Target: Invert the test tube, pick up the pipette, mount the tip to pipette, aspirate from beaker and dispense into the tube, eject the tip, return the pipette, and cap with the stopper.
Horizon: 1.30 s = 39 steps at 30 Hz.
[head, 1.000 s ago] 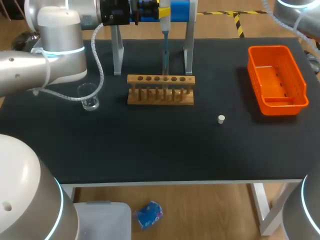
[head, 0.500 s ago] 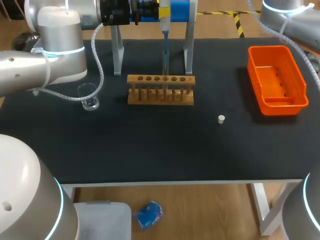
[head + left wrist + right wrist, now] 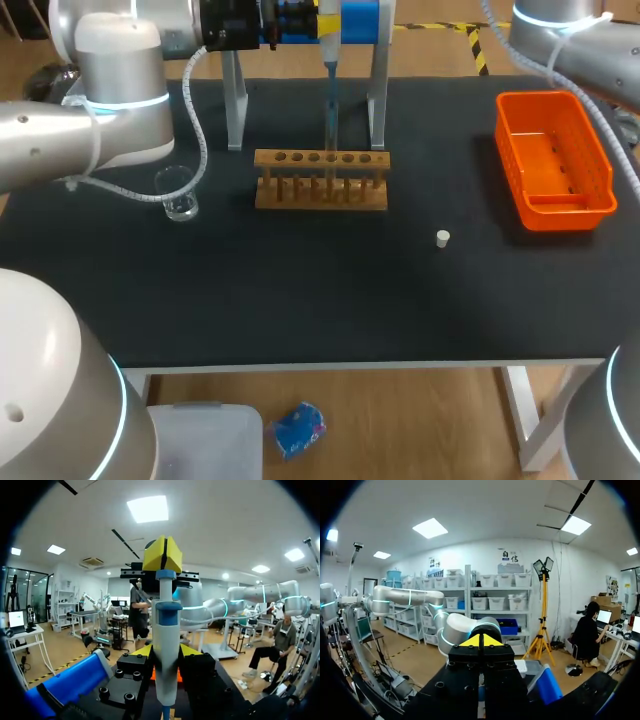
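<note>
At the table's far edge my left gripper (image 3: 326,22) is shut on the pipette (image 3: 330,60). The pipette hangs upright, and its blue tip (image 3: 330,118) points down at a middle hole of the wooden tube rack (image 3: 320,190). I cannot make out the tube itself. In the left wrist view the pipette (image 3: 165,645) stands between my yellow fingertips (image 3: 143,651). My right gripper (image 3: 162,554), shut and empty, sits at the pipette's plunger end. The beaker (image 3: 179,195) stands left of the rack. The white stopper (image 3: 443,238) lies to the rack's right front.
An orange bin (image 3: 553,200) stands at the right side. The grey posts of the pipette stand (image 3: 377,100) rise just behind the rack. My right arm (image 3: 565,35) comes in at the far right corner.
My right arm has swung leftward at the far right corner. The left arm, pipette, rack, beaker and stopper have stayed where they were.
</note>
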Each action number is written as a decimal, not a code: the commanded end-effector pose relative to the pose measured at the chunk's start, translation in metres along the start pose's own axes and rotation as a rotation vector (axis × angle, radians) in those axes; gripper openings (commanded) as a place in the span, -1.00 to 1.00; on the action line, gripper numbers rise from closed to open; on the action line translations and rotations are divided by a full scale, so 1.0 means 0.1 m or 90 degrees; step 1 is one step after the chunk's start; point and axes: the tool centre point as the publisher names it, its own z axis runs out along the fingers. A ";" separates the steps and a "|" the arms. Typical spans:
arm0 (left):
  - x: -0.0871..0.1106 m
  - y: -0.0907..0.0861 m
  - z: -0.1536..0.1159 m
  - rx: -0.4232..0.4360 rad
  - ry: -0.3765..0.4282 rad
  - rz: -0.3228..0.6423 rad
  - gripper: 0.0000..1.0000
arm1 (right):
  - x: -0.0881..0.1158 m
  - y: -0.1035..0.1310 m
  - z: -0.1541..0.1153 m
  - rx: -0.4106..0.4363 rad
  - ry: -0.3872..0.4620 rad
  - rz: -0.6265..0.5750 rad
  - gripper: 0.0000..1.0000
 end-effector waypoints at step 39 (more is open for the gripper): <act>0.00 0.00 0.01 0.001 -0.002 0.001 -1.00 | 0.05 -0.36 0.06 -0.003 -0.001 0.044 -1.00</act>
